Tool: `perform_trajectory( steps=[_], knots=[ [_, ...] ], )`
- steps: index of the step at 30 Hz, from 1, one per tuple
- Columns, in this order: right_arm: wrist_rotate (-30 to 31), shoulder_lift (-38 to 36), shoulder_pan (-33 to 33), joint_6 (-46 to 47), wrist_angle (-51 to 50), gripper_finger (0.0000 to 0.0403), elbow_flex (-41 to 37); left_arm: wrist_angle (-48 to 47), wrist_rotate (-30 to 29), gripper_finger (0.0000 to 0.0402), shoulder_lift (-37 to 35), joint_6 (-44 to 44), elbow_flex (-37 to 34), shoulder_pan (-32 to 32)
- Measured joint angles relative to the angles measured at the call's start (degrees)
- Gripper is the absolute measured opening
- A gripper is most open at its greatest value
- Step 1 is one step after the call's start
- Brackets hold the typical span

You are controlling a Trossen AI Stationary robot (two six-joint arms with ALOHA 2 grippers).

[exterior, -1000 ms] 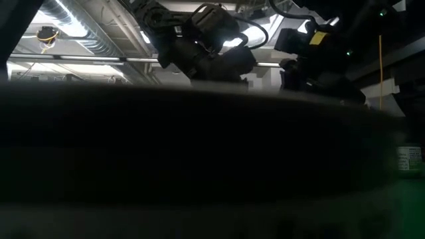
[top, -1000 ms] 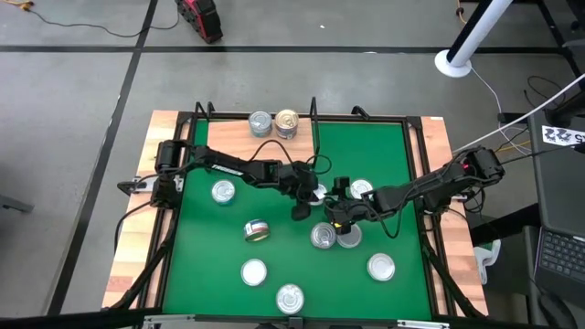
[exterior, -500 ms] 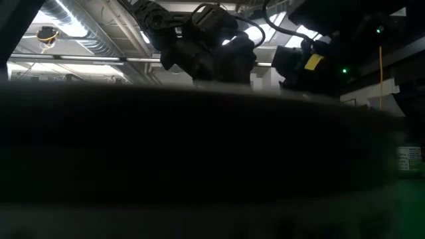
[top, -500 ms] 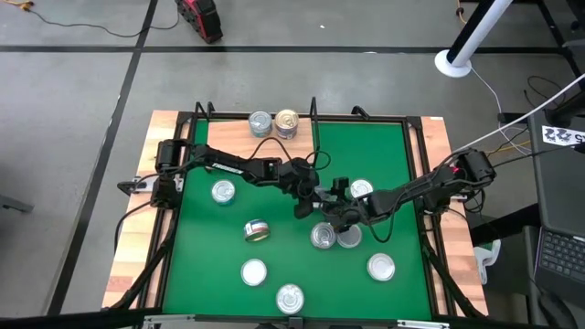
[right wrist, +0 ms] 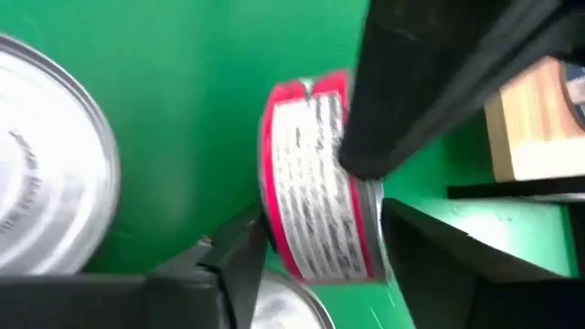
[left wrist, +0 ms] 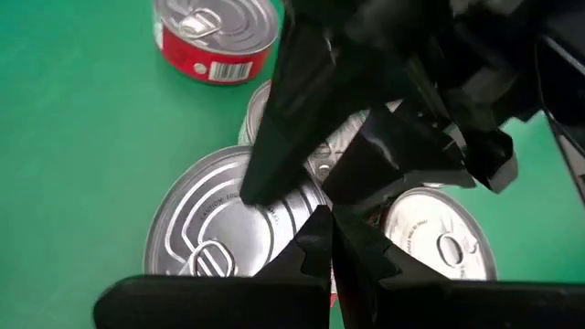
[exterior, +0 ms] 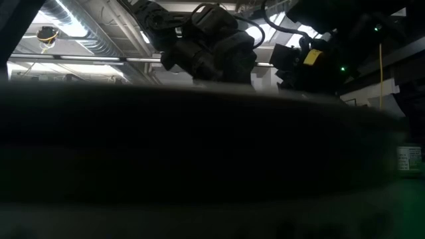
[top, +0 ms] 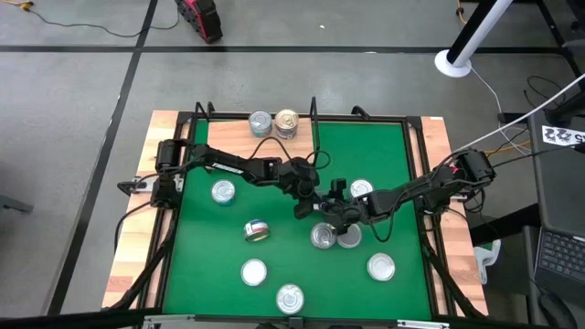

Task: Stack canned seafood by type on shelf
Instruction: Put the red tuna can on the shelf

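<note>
Right now the right gripper [top: 322,209] sits mid-mat w/ fingers spread either side of a red-label tin [right wrist: 315,178]; whether they actually pinch it, can't tell. Left gripper [left wrist: 331,239] hangs just beside it, fingers pressed together, nothing held, above two silver-lid tins [left wrist: 215,224]. Other tins lie scattered on the green mat [top: 366,146]; two stand at the far edge [top: 273,123].

Green mat [top: 384,155]; light-brown wooden counter [top: 137,247] with a black frame; tins [top: 253,271] with shiny silver lids; one lid gold [top: 287,120]; a red tin [left wrist: 215,37] with a white barcode patch; a red-pink tin [right wrist: 315,183] with a white label of dark print; both arms black; grey floor [top: 73,91]; a white pole [top: 471,37].
</note>
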Motion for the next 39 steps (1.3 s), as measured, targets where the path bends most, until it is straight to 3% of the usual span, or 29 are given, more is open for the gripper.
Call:
perform_trajectory(
  steps=[7, 12, 17, 24, 30, 39],
  knots=[
    [-0.9, 0.0, 0.0, -0.1, 0.3, 0.0136, 0.0, 0.8, 1.0, 0.0002, -0.1, 0.5, 0.0, 0.0],
    [-2.0, 0.0, 0.0, 0.0, 0.4, 0.0131, 0.0, 0.5, 1.2, 0.0019, -0.1, 2.6, 0.0, 0.0],
    [-2.2, 0.0, 0.0, 0.9, 0.3, 0.0151, 0.0, -0.1, 1.4, 0.0077, -0.1, 9.9, 0.0, -0.1],
    [-2.2, 0.0, 0.0, 5.4, 0.2, 0.0138, 0.1, -0.3, 1.1, 0.0178, -0.1, 23.5, 0.0, -0.6],
    [-2.2, -0.1, 0.0, 10.8, 0.2, 0.0142, 0.1, -0.3, -6.8, 0.0219, -0.1, 35.2, 0.0, -2.3],
    [-2.0, -0.1, 0.0, 17.4, 0.2, 0.0141, 0.1, -4.9, -16.8, 0.0220, -0.1, 49.0, 0.0, -5.0]
  ],
)
